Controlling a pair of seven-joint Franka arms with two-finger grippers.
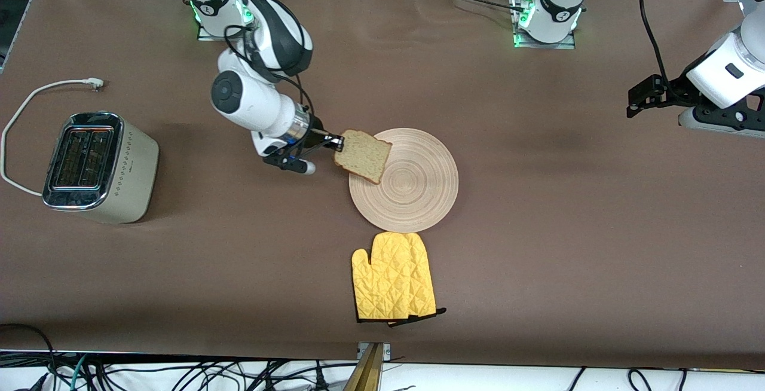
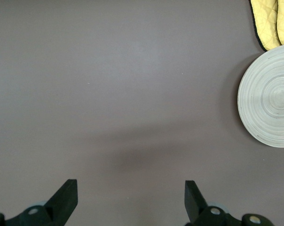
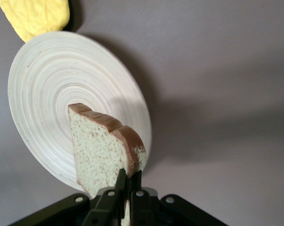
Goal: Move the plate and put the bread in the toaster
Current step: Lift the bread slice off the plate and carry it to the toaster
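- right wrist view: right gripper (image 3: 125, 188) clamped on one edge of the square-ish slice of light brown speckled bread with a darker crust (image 3: 102, 153), slice lifted and tilted over the rim of the large round pale wooden plate with ring grooves (image 3: 48, 75).
- seen from the front, same slice (image 1: 363, 155) held over the plate edge (image 1: 418, 199) toward the right arm's end of the table.
- lying flat just beside the plate, nearer the front camera: quilted yellow oven mitt with black trim (image 1: 391, 276).
- standing well apart at the right arm's end: cream-beige two-slot toaster with chrome top (image 1: 98, 167), slots upward, white cord (image 1: 30, 104) looping beside it.
- waiting over bare brown tabletop (image 2: 132, 94) at the left arm's end: left gripper (image 2: 131, 200), fingers spread wide, grasping nothing.
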